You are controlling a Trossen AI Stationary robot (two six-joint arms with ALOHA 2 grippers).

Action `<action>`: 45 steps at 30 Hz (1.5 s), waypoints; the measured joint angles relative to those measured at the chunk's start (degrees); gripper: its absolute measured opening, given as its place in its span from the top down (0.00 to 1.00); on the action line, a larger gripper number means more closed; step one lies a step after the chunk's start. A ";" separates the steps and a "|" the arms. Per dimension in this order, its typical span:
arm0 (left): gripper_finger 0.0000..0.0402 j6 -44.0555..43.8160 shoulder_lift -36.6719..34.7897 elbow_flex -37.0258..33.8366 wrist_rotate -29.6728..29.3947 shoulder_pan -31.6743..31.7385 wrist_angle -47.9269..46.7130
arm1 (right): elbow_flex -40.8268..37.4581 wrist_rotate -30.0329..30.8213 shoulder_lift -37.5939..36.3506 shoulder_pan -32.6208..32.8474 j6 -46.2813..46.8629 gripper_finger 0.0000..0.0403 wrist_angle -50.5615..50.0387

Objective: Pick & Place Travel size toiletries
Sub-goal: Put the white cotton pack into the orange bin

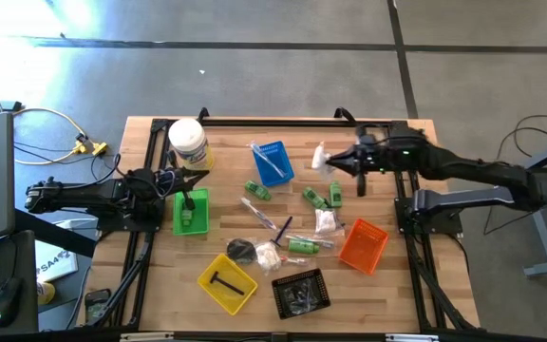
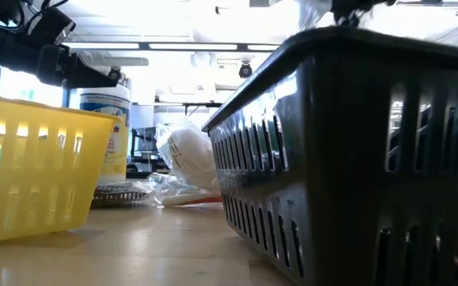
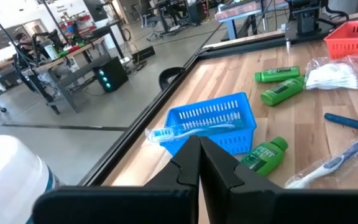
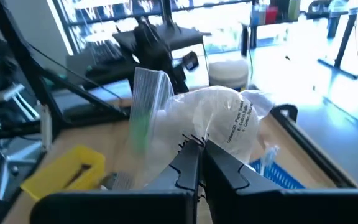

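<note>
Travel size toiletries lie about the table's middle: green bottles (image 1: pixel 258 191) (image 1: pixel 314 199), wrapped toothbrushes (image 1: pixel 257 210), white sachets (image 1: pixel 326 221). One toothbrush (image 3: pixel 191 127) lies across the blue tray (image 1: pixel 273 161). My right gripper (image 1: pixel 330 163) is shut on a clear bag with white contents (image 4: pixel 219 121), right of the blue tray. My left gripper (image 1: pixel 200 177) waits shut and bare at the table's left, between the white tub and the green tray. My right gripper pinches the crumpled clear plastic of the bag at its near edge (image 4: pixel 194 142) between its two fingers. The fingers come about level from the table's right side. The bag stands out beyond the fingertips, lifted clear of the table.
A white tub (image 1: pixel 189 144) stands at the far left. There is a green tray (image 1: pixel 190 211) at the left, an orange tray (image 1: pixel 363 245) at the right, and a yellow tray (image 1: pixel 227 282) and a black tray (image 1: pixel 301 292) near the front edge.
</note>
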 joint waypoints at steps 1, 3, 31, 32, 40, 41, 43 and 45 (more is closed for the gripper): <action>1.00 0.00 0.00 0.00 0.00 -0.01 -0.32 | 0.00 -0.07 -1.44 0.00 0.30 0.98 -0.50; 1.00 -0.04 0.02 0.00 0.02 -0.02 -0.42 | -0.02 0.06 -4.36 -0.10 0.39 0.98 -1.55; 1.00 -0.44 -0.02 0.00 0.02 0.00 0.40 | -22.92 7.42 -47.68 -0.81 2.42 0.97 -8.06; 1.00 -0.44 -0.02 0.00 0.02 0.00 0.42 | -23.58 7.51 -48.14 -0.80 2.47 0.97 -7.81; 1.00 -0.46 -0.02 0.00 0.04 -0.02 0.42 | -25.92 7.36 -47.88 -0.79 2.86 0.97 -7.27; 1.00 -0.44 -0.02 0.00 0.02 -0.02 0.42 | -25.99 7.39 -47.88 -0.79 3.26 0.97 -7.43; 1.00 -0.44 -0.02 0.00 0.02 0.00 0.42 | -25.96 7.33 -47.88 -0.79 3.63 0.97 -6.61; 1.00 -0.44 -0.02 0.00 0.02 0.00 0.42 | -25.94 7.35 -47.88 -0.79 3.60 0.97 -5.92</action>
